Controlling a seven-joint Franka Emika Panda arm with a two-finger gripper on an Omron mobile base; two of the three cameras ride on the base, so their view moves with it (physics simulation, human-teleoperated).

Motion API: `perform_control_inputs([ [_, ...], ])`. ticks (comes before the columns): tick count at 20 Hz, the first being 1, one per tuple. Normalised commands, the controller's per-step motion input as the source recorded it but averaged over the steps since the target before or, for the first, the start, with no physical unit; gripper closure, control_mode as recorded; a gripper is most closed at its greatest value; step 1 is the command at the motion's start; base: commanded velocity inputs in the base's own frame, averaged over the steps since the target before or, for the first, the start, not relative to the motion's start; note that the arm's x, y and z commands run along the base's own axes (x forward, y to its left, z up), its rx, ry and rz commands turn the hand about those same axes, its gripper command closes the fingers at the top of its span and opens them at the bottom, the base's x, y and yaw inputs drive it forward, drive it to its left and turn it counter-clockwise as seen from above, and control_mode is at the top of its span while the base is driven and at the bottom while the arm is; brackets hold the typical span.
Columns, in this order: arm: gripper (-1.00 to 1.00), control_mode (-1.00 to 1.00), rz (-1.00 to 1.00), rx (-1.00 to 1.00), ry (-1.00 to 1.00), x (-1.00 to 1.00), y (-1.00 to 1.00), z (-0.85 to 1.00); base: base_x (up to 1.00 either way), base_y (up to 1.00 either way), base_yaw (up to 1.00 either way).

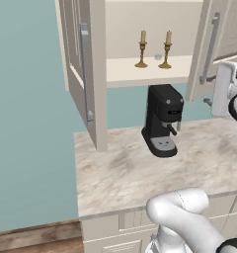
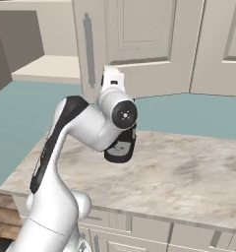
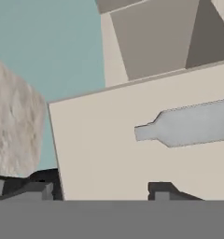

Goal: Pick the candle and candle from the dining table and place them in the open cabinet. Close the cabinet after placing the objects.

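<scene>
Cabinet [image 1: 150, 69] work is at its last stage: both candles stand on the cream shelf [image 1: 135, 71], so only the closing is left, by my reading.

Nearest the end effector [image 3: 102, 189] is the right-hand door [image 3: 132, 154], its pale face right up against the fingertips [image 3: 160, 190], one dark tip over it and one just past the door's bottom edge. Jaws look spread, in front of the door; whether they press on it, I cannot tell. The silver bar handle [image 3: 188, 126] lies just beyond the tips on the door face.

Risk: a push with the fingers near the bottom edge could slip off, or the door could swing unevenly and stop short of shut. A wide arm sweep might also clip the coffee machine [image 1: 162, 121].

Below and off to the side of the end effector, that black machine stands on the marble bench [image 1: 140, 168], under the shelf, clear of the door's arc as far as I can judge.

Further in, first candle [image 1: 141, 49] and second candle [image 1: 166, 51] stand upright, near each other but apart, well back from the shelf lip.

Farthest, the left door [image 1: 86, 74] hangs wide open, also to be shut.
</scene>
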Motion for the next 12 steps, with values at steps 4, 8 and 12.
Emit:
perform_control_inputs([
  [4,-1.00,-1.00,-0.28,-0.12,0.12,0.96,0.21,0.13,0.00,0.00,0.00],
  [8,-1.00,-1.00,-0.18,-0.07,0.08,0.81,0.00,0.01,0.00,0.00,0.00],
  [12,-1.00,-1.00,-0.13,-0.05,0.04,0.67,0.00,0.00,0.00,0.00,0.00],
])
